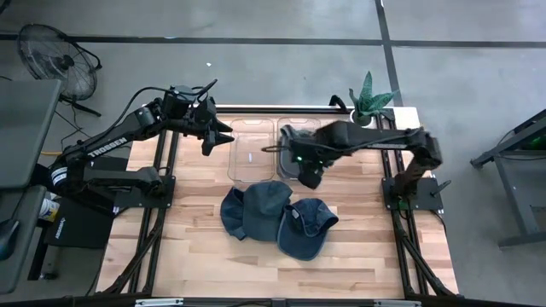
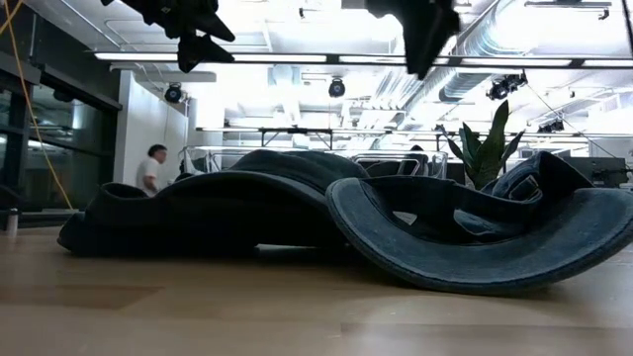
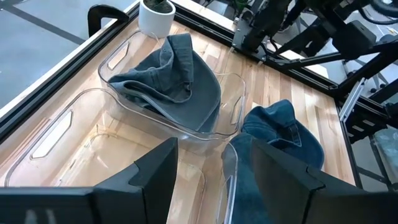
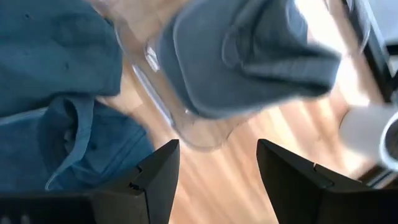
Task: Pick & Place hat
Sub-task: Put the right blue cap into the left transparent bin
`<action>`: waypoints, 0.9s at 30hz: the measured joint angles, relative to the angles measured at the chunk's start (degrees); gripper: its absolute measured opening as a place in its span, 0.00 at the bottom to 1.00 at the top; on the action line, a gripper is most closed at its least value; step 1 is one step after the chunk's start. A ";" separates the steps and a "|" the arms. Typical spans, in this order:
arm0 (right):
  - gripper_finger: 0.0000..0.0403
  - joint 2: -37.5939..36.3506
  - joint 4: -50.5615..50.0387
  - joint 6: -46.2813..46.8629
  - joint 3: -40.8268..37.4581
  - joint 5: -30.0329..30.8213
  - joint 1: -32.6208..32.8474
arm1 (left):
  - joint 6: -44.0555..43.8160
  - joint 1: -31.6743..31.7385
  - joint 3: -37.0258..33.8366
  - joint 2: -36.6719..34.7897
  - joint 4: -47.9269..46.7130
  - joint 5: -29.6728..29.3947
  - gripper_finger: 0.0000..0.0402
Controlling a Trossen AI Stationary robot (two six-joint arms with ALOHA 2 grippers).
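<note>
Two dark blue baseball caps (image 1: 256,209) (image 1: 305,228) lie overlapping on the wooden table, brims on the wood; the low view shows them as hat (image 2: 227,203) and hat (image 2: 495,232). A third hat (image 3: 174,78) sits crumpled in the right clear bin (image 3: 233,102), also seen as hat (image 4: 249,56). The left clear bin (image 1: 252,153) holds nothing. My left gripper (image 3: 214,180) (image 1: 213,135) hovers open above the left bin's far-left side. My right gripper (image 4: 217,177) (image 1: 310,176) hangs open over the right bin's near edge, raised above the hats.
A potted plant (image 1: 371,102) in a white pot (image 3: 155,15) stands at the table's far right corner behind the bins. Black frame rails run along both table sides. A person (image 2: 150,168) stands far off in the room. Bare wood lies near the front edge.
</note>
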 joint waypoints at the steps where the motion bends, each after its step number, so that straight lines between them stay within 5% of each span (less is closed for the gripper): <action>1: 0.52 -1.50 1.17 1.76 -2.46 -0.18 0.44 | 0.32 0.00 0.00 0.00 -0.10 -0.02 0.50; 9: 0.52 -14.79 10.11 18.00 -19.45 -3.83 4.63 | 1.54 0.00 -0.27 -0.13 0.32 0.17 0.50; 15: 0.52 -22.23 18.00 31.76 -31.35 -9.12 7.92 | 0.08 0.02 -6.97 -2.80 6.22 1.66 0.50; 27: 0.52 -26.37 31.26 44.64 -46.88 -16.00 10.69 | -7.71 0.02 -19.47 -10.53 16.87 3.43 0.50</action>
